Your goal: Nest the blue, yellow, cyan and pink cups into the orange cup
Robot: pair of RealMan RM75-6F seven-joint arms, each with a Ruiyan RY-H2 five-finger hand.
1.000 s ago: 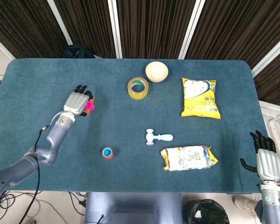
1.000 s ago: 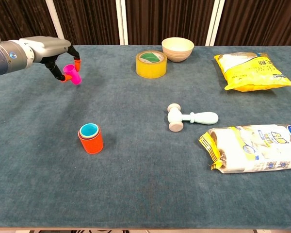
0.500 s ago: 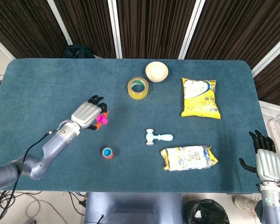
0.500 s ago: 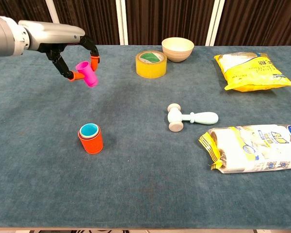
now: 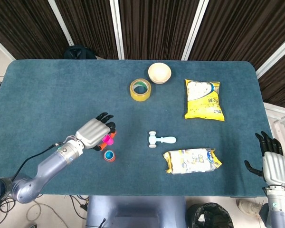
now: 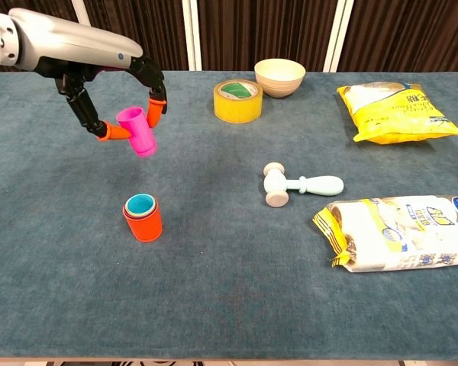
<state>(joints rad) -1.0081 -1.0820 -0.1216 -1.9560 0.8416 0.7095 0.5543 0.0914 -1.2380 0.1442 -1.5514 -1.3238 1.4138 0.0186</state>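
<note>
My left hand (image 6: pixel 111 91) pinches the pink cup (image 6: pixel 137 131) between orange fingertips, tilted, in the air just above and behind the orange cup (image 6: pixel 143 220). From the head view the left hand (image 5: pixel 94 133) leaves most of the pink cup (image 5: pixel 106 138) in view, right beside the orange cup (image 5: pixel 109 156). The orange cup stands upright on the table with a cyan cup nested inside it; cups deeper inside are hidden. My right hand (image 5: pixel 274 164) hangs off the table's right front corner, fingers apart, holding nothing.
A toy hammer (image 6: pixel 297 184) lies right of the orange cup. A roll of tape (image 6: pixel 237 100) and a beige bowl (image 6: pixel 279 76) sit at the back. A yellow snack bag (image 6: pixel 396 112) and a packet of wrapped goods (image 6: pixel 401 232) lie on the right.
The left hand has carried the pink cup forward and to the right, from the back left to just above the orange cup. The right hand has barely moved.
</note>
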